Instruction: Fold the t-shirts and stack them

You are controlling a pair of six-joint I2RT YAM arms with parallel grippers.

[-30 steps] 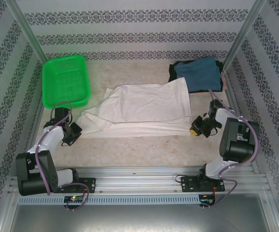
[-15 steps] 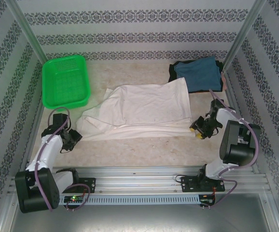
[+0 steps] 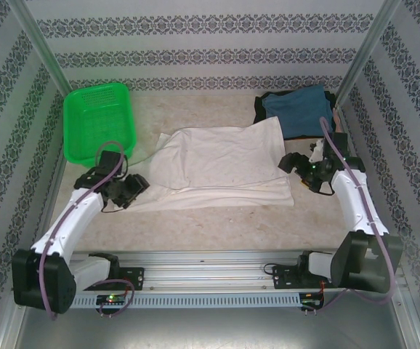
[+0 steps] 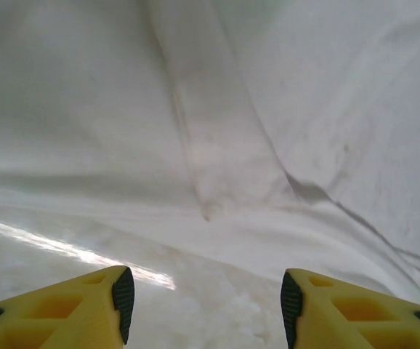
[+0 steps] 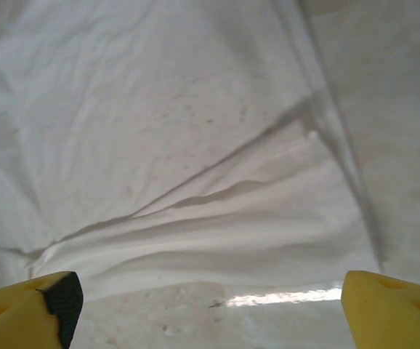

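Note:
The white t-shirt [image 3: 221, 163] lies spread flat in the middle of the table, its near hem folded into a band. My left gripper [image 3: 131, 190] hovers at its near left corner, open, with cloth [image 4: 217, 109] ahead of the bare yellow fingers [image 4: 86, 309]. My right gripper [image 3: 299, 173] stands at the shirt's right edge, open wide, above the hem [image 5: 195, 240] with nothing between its fingers. A dark teal t-shirt [image 3: 302, 109] lies folded at the back right on top of a black one [image 3: 260, 109].
A green mesh basket [image 3: 99, 120] stands at the back left. Metal posts [image 3: 355, 62] and patterned walls close in the table. Bare tabletop [image 3: 217, 225] runs between the shirt's near hem and the arm bases.
Both grippers have opened and let go of the white shirt. The left arm has reached forward and right to the shirt's corner; the right arm has moved back along its right edge.

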